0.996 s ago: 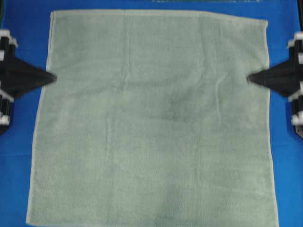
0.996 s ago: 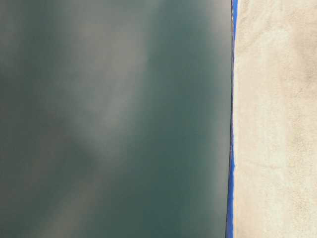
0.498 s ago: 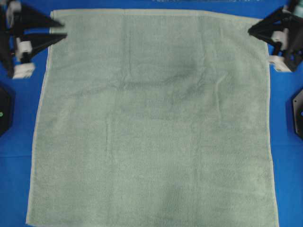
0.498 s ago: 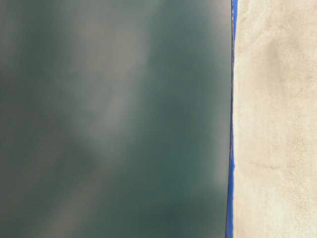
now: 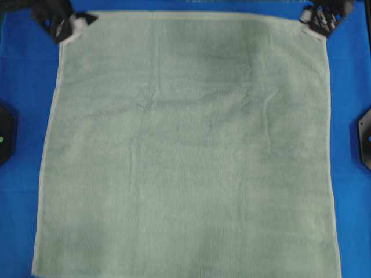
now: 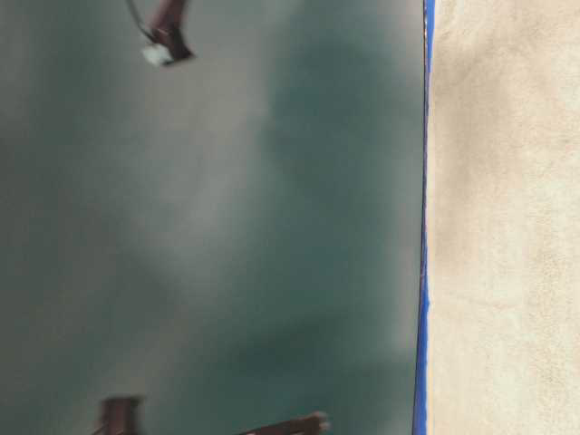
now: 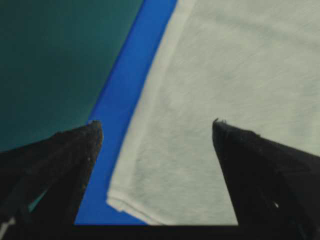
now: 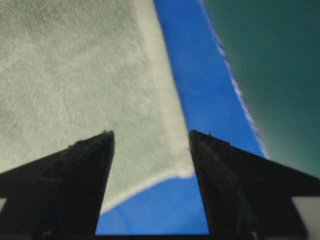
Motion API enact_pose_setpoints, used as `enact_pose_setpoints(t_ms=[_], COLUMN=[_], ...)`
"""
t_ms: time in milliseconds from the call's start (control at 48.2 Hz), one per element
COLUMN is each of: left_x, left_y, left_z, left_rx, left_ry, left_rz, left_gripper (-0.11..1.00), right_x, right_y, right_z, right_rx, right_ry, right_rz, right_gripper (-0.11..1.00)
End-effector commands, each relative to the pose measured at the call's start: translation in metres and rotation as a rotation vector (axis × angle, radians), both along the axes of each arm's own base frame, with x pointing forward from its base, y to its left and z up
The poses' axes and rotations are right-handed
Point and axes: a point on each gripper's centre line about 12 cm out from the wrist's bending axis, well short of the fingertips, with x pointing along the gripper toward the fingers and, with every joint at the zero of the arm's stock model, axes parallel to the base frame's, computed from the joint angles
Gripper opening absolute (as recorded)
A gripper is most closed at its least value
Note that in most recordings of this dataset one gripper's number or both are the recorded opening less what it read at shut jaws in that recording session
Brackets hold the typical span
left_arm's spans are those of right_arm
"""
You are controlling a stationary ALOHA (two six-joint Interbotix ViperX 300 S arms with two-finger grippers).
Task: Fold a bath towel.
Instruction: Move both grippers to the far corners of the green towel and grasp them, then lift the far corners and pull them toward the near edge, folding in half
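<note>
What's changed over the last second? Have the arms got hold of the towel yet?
Both arms swung from the towel's side edges, mid-height in the overhead view, up to its far corners. The left gripper and right gripper went from closed to open, each now straddling a corner of the bath towel. Nothing is gripped yet. The towel stayed flat and unmoved on the blue table cover.

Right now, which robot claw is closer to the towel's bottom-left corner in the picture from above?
Left. The left gripper sits at the fuzzy sage-green bath towel's top-left corner; the right gripper is at the top-right corner, farther away.
</note>
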Motion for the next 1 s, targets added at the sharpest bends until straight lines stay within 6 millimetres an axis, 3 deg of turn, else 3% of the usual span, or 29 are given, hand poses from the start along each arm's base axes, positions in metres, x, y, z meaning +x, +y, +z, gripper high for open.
enact_pose_setpoints(t_ms=[0, 208, 498, 685, 851, 913, 976], left_x=[0.005, 0.005, 0.017, 0.016, 0.018, 0.019, 0.02], left_y=[0.021, 0.061, 0.073, 0.075, 0.066, 0.063, 0.057], left_z=[-0.012, -0.073, -0.121, -0.152, -0.158, -0.159, -0.161], left_rx=[0.016, -0.05, -0.102, -0.145, -0.166, -0.173, -0.185], left_ry=[0.038, 0.132, 0.18, 0.231, 0.262, 0.275, 0.3], left_rz=[0.01, 0.061, 0.046, 0.041, 0.023, 0.015, 0.003], left_gripper=[0.89, 0.89, 0.89, 0.89, 0.88, 0.87, 0.85], right_x=[0.005, 0.008, 0.009, 0.008, 0.008, 0.008, 0.008], right_y=[-0.018, -0.041, -0.05, -0.053, -0.051, -0.051, -0.051], right_z=[-0.012, -0.056, -0.101, -0.111, -0.112, -0.112, -0.112], right_rx=[0.022, 0.077, 0.148, 0.152, 0.167, 0.164, 0.164], right_ry=[-0.023, -0.025, -0.007, -0.005, -0.008, -0.01, -0.01], right_rz=[-0.003, 0.016, 0.025, 0.015, 0.006, 0.006, 0.006], right_gripper=[0.62, 0.62, 0.62, 0.62, 0.61, 0.57, 0.45])
